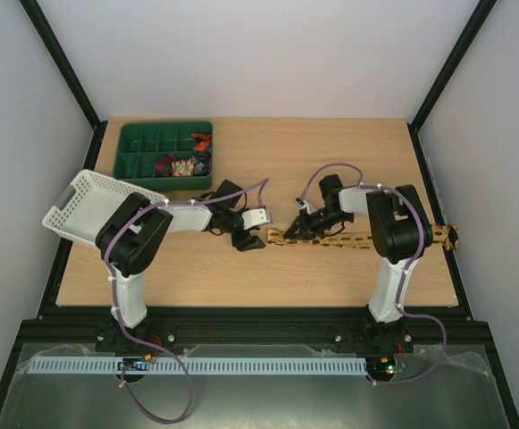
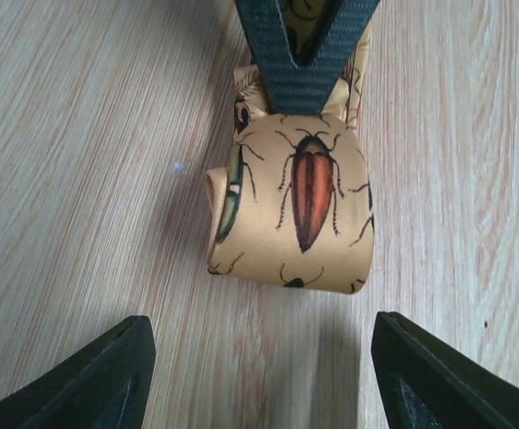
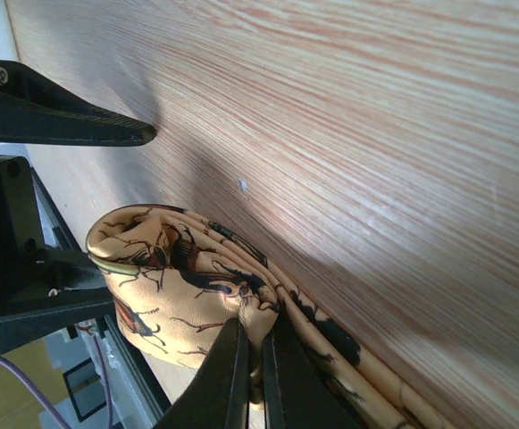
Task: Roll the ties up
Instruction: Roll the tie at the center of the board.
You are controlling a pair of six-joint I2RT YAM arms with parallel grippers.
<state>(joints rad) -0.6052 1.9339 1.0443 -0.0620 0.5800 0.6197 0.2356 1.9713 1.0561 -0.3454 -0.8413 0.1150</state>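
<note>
**Right gripper** (image 3: 257, 357): jaws drawn narrow, pinched on the fabric of the tie (image 3: 179, 277) just behind its coiled end (image 2: 286, 214). The left wrist view showed the two dark fingers meeting over the cloth from above.

**Left gripper** (image 2: 261, 320): jaws spread wide, holding nothing. Its fingertips stood to either side of the coiled end, near it but apart from it.

**Tie**, tan-gold with a beetle print: the coiled end lay near the middle of the table (image 1: 241, 277), amounting to a loose turn or two, slack and somewhat flattened. The rest (image 1: 357, 239) ran flat toward the right edge, passing under the right arm, with the far tip at or just over that edge.

**Surroundings:**
- Green tray (image 1: 143, 147), divided into compartments, at the back left, with a few small bundles in some cells. Whether they were rolled ties could not be told.
- White basket (image 1: 85, 201) at the left edge, partly behind the left arm.

**Step, as judged:** the start of the roll. The core was formed, but most of the strip was not yet wound.

**Next move, as judged:**
- Turn the core over onto the flat strip toward the right.
- Bring the left jaws in to brace the coil so it does not spring loose while the right grip is reset.
- Keep the edges lined up so the coil does not cone.
</note>
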